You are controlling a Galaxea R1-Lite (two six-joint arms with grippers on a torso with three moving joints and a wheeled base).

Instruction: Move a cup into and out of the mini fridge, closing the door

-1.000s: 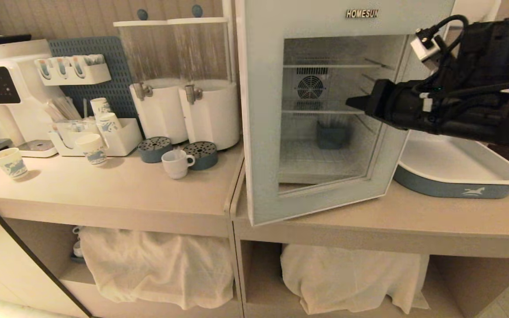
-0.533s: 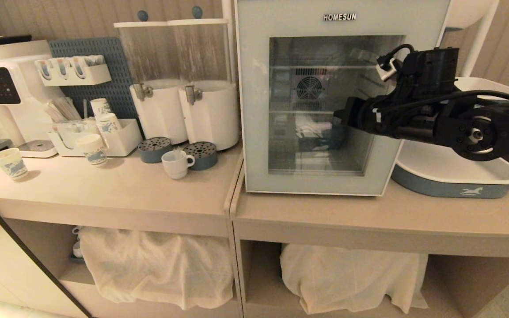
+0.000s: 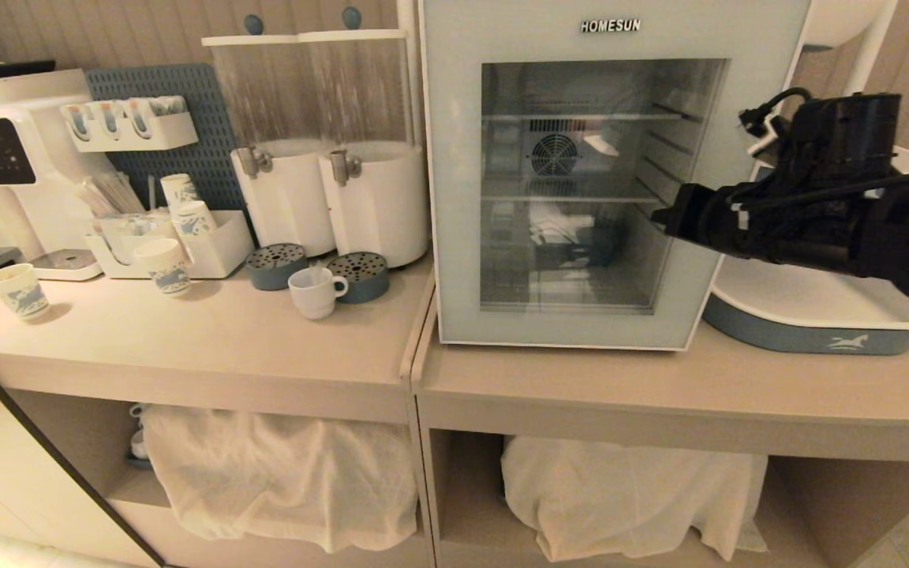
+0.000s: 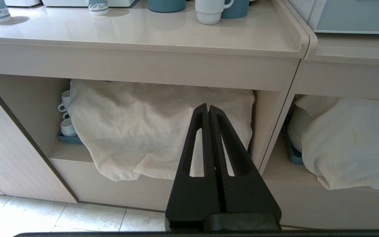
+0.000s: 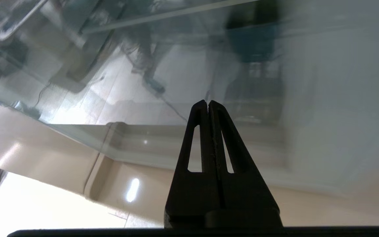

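The white cup (image 3: 315, 293) stands on the left counter in front of two blue drip trays, also in the left wrist view (image 4: 210, 11). The mini fridge (image 3: 573, 268) sits on the right counter with its glass door (image 3: 458, 173) flush shut. My right gripper (image 3: 656, 214) is shut and empty. Its tip hovers at the right edge of the window, and in the right wrist view (image 5: 208, 102) the door glass (image 5: 176, 65) lies just ahead of it. My left gripper (image 4: 208, 107) is shut and empty, parked low before the under-counter shelf.
Two white drink dispensers (image 3: 328, 197) stand left of the fridge. Blue-printed paper cups (image 3: 162, 264) and a white machine (image 3: 5, 150) are further left. A white and blue tray (image 3: 817, 315) lies right of the fridge under my right arm. Cloths (image 3: 281, 473) cover the lower shelves.
The door swung from ajar to fully shut with my right gripper against it. The gripper has since drawn back toward the right, off the glass.
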